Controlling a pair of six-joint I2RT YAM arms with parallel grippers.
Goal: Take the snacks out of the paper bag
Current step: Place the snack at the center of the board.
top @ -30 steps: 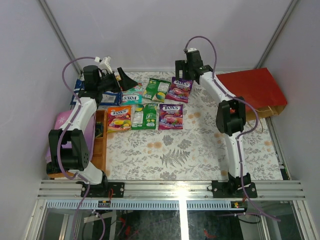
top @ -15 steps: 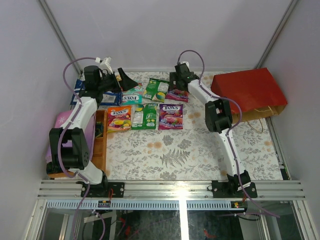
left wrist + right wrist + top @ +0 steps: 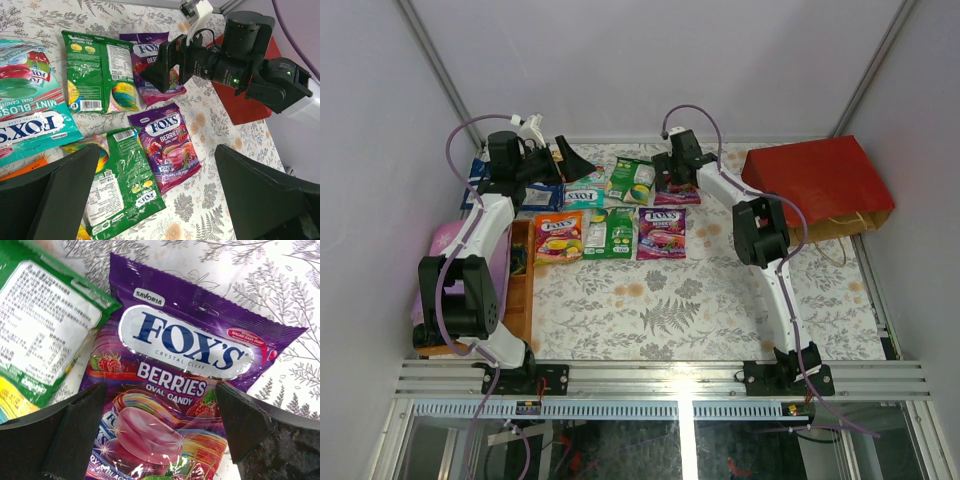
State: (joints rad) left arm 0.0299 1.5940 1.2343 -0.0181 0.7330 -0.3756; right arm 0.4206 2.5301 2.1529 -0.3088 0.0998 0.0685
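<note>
Several snacks lie flat on the floral table: a purple packet, a green one, an orange one, a teal one and another green one. The red paper bag lies on its side at the far right. My right gripper is low over a far purple FOX'S berries packet, open, with a finger on each side of it. Raised at the far left, my left gripper is open and empty, looking down on the packets.
Blue-and-white packs lie at the far left edge. A pink folded cloth and an orange-brown wooden tray sit along the left side. Grey walls close in the table on three sides.
My right arm has swung left and come down from a raised pose to just over the far purple packet. The left arm has not moved.
</note>
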